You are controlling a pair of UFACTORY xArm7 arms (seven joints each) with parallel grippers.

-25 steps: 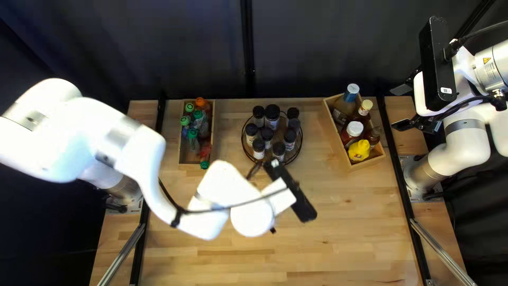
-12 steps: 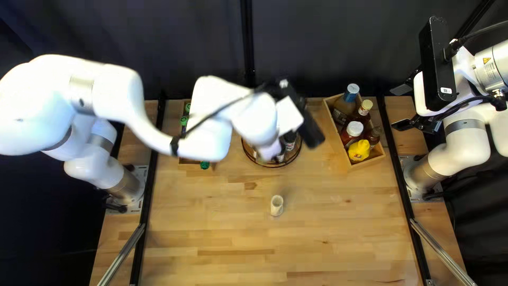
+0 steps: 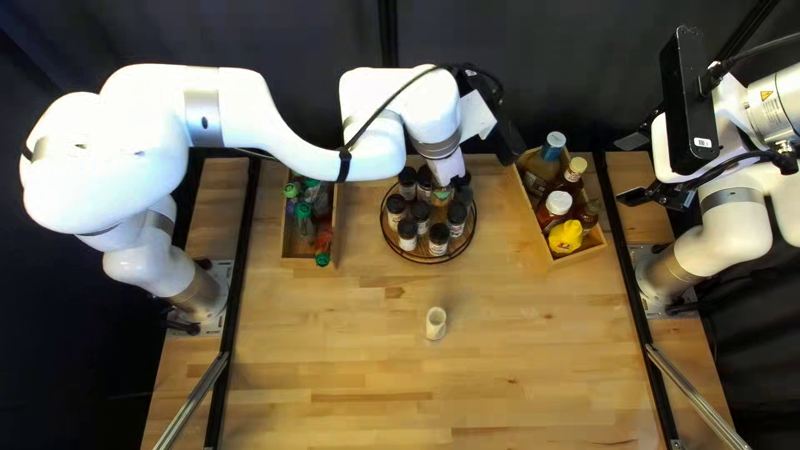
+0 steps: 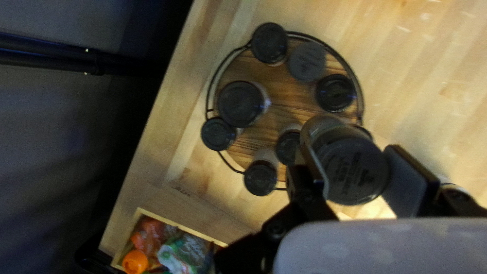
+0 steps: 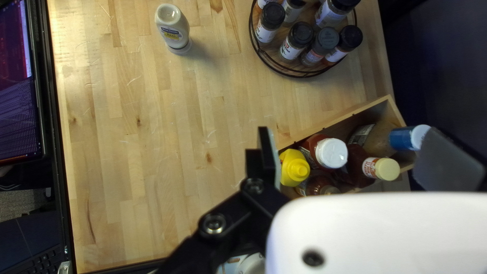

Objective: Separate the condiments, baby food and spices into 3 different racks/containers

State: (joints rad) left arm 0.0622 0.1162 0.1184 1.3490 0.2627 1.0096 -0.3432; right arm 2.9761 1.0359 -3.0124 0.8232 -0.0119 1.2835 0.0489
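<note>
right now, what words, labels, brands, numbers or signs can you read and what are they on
Nothing is clear enough to quote.
Held jar, lid: blurred print.
White bottle, label: too small.
Spice jars, labels: too small.
Wooden box, outer side: blurred marking.
Right arm: yellow warning triangle, no readable words.

In the top left view, the left arm (image 3: 237, 104) reaches from the left across the upper part to just right of center, its wrist (image 3: 433, 108) bent downward. The left gripper (image 3: 447, 169) clamps a jar (image 4: 355, 170) between two fingers (image 4: 406, 175). The right arm (image 3: 733, 225) is folded at the right edge, the right gripper (image 3: 637, 168) pointing left, its fingers (image 5: 269, 157) spread wide apart.
</note>
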